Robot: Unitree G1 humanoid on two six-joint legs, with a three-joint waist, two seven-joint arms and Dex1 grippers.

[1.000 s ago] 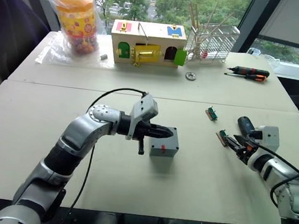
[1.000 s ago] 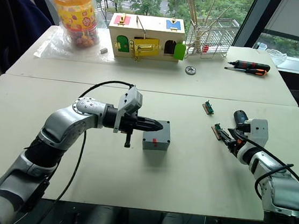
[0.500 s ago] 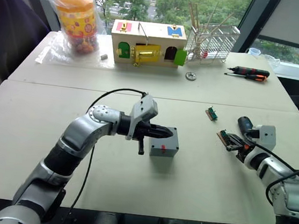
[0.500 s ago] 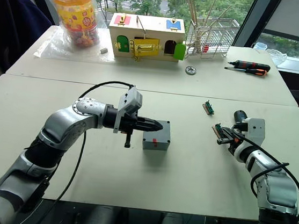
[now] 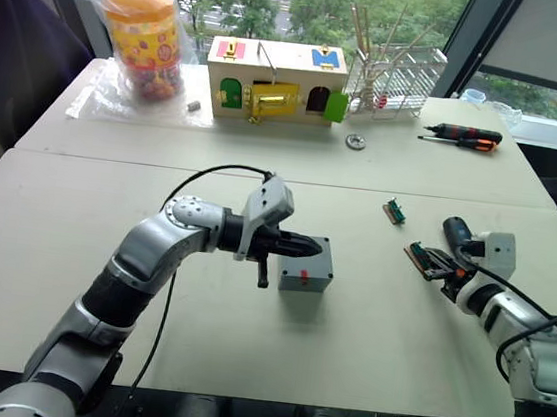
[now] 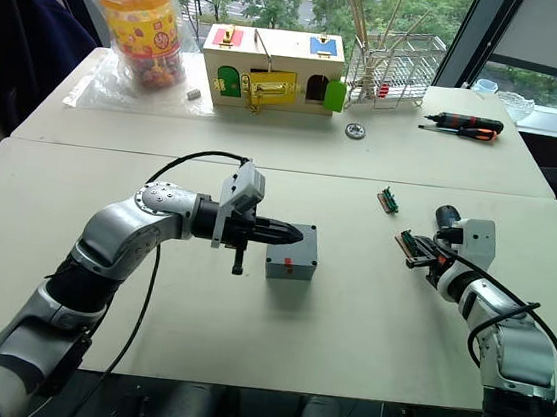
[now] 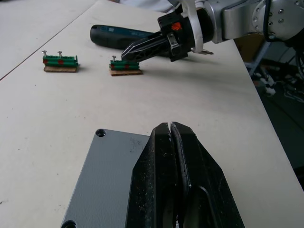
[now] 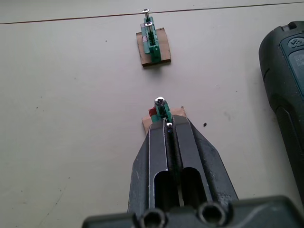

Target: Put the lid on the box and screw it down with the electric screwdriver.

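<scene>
Two pale cream tables butted end to end – the near table [image 5: 244, 335] holds the work, the far table [image 5: 444, 172] the clutter. Behind them tall windows look out on green trees.

The box [image 5: 306, 264] sits mid-table on the near one, lid [image 7: 107, 178] already lying flat on top, corner holes showing. Left gripper [image 5: 315, 245] reaches in from the left, fingers pressed together with nothing between them, tips resting over the lid's top.

Right gripper [image 5: 433, 263] is at the right side of the near table, fingers closed on a screw standing in a small green screw holder [image 8: 163, 112] on a brown card base, a screw head sticking up just past the tips. A second screw holder [image 5: 394, 211] lies farther off, apart from the first. The electric screwdriver [image 8: 285, 85] lies on the table just right of the right gripper – not held.

Far table: wooden lock box [image 5: 275, 81] with coloured doors, a bagged orange-lidded jar [image 5: 145, 40] at far left, a wire rack [image 5: 399, 76] with sticks, hand screwdrivers [image 5: 463, 137] far right.
</scene>
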